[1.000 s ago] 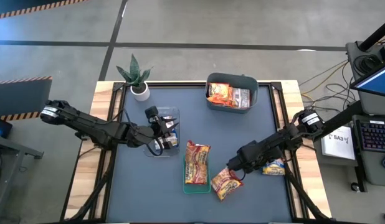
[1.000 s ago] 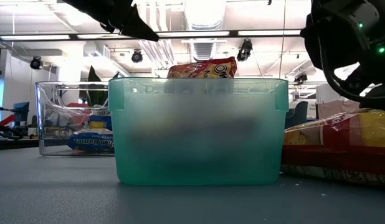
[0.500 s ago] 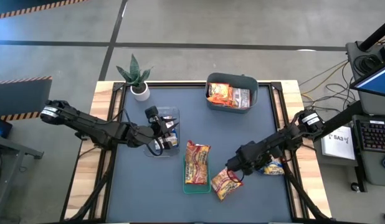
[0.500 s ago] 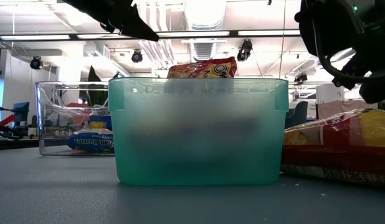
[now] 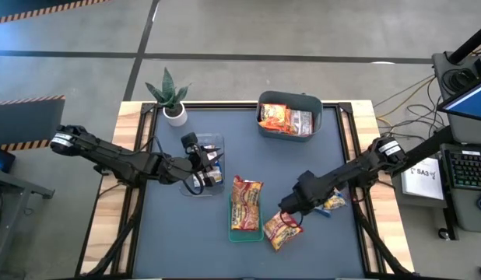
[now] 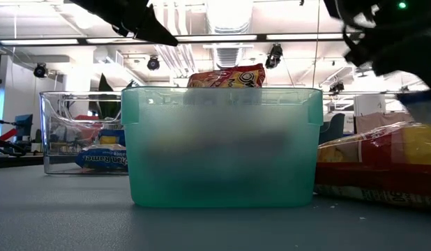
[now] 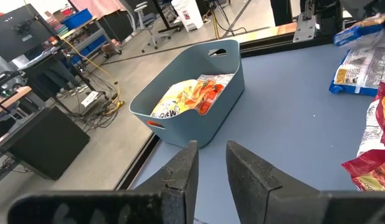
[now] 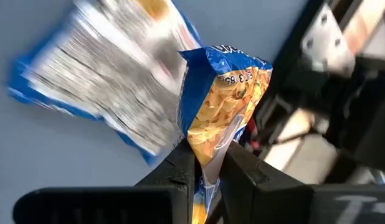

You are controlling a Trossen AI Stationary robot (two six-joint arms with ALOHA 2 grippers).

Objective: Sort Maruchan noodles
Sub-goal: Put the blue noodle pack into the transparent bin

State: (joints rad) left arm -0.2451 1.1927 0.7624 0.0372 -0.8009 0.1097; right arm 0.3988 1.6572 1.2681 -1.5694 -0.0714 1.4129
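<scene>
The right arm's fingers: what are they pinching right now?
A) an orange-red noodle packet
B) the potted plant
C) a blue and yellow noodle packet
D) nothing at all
C: in the right wrist view the right gripper has its fingers closed on an edge of a blue and yellow noodle packet.

high: straight down over whole desk (image 5: 170, 233) | low: desk-level, hard against teal bin (image 6: 222, 146) | left wrist: looks toward grey-blue bin (image 7: 192, 102), shared with high | right wrist: close on blue packet (image 8: 223, 118)
</scene>
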